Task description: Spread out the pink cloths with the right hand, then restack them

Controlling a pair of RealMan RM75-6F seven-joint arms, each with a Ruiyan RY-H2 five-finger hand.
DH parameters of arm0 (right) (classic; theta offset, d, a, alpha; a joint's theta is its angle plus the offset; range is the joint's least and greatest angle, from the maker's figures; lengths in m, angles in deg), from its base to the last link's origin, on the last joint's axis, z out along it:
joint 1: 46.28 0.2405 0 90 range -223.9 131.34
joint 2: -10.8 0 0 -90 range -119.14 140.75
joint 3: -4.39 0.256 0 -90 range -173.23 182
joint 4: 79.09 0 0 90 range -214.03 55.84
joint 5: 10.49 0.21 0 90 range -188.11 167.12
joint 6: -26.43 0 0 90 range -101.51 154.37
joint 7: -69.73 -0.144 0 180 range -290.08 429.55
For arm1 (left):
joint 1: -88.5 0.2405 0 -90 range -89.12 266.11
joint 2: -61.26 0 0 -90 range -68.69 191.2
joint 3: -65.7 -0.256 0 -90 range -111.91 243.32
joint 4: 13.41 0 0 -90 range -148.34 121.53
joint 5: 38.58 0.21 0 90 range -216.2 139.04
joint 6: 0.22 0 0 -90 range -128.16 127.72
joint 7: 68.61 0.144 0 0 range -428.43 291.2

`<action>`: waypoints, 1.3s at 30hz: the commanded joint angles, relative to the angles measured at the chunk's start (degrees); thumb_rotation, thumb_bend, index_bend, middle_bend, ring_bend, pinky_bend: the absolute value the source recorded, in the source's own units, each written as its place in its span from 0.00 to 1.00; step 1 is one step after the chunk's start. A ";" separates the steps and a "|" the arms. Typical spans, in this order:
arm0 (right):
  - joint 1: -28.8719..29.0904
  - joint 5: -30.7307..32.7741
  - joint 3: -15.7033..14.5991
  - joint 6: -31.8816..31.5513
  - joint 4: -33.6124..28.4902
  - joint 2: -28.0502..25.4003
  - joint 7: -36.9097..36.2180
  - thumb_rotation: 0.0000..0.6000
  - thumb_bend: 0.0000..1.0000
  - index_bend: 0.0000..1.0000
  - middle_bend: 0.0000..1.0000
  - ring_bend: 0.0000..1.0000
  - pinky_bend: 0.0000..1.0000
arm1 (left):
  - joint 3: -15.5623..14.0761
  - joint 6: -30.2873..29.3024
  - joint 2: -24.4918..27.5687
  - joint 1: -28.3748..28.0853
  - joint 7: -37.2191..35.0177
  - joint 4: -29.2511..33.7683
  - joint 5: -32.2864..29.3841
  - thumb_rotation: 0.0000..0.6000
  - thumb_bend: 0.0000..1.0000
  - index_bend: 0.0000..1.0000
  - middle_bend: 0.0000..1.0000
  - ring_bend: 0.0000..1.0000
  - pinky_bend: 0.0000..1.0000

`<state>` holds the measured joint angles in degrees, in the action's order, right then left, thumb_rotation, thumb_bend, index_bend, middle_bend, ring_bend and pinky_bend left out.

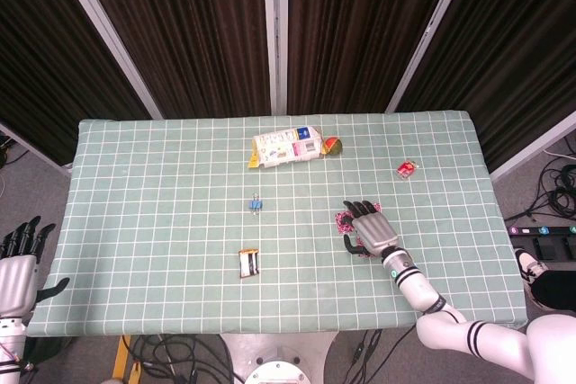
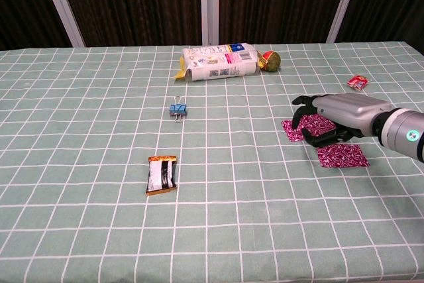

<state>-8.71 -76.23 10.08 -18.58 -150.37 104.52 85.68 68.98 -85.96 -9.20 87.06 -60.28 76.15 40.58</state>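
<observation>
Head view: high, looking steeply down over the whole bench (image 1: 135, 222); chest view: low, nearer, facing forward across the same bench top.

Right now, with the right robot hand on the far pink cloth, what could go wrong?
1. The right robot hand hides most of the far pink cloth; dragging could bunch it rather than slide it flat.
2. The near pink cloth lies just beside the forearm, which might snag and shift it.
</observation>
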 commanded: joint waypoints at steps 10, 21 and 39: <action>-2.37 3.50 -0.99 0.78 3.07 -3.32 -1.40 0.41 0.54 0.27 0.00 0.00 0.00 | 0.02 0.03 -0.05 -0.18 0.32 0.19 0.34 1.00 0.02 0.19 0.14 0.07 0.12; -1.57 2.18 -0.85 1.92 5.09 -1.73 -3.01 0.42 0.54 0.27 0.00 0.00 0.00 | 0.07 -0.19 0.30 -0.06 1.03 1.08 0.16 1.00 0.02 0.19 0.14 0.07 0.12; 0.55 1.08 -0.75 2.44 3.65 0.48 -0.70 0.42 0.54 0.27 0.00 0.00 0.00 | -0.24 -0.20 -0.15 0.66 0.11 0.08 -0.48 1.00 0.02 0.19 0.14 0.07 0.12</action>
<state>-8.29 -75.15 9.30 -16.15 -146.57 104.90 84.83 68.75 -86.14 -9.33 87.69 -60.14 76.26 40.12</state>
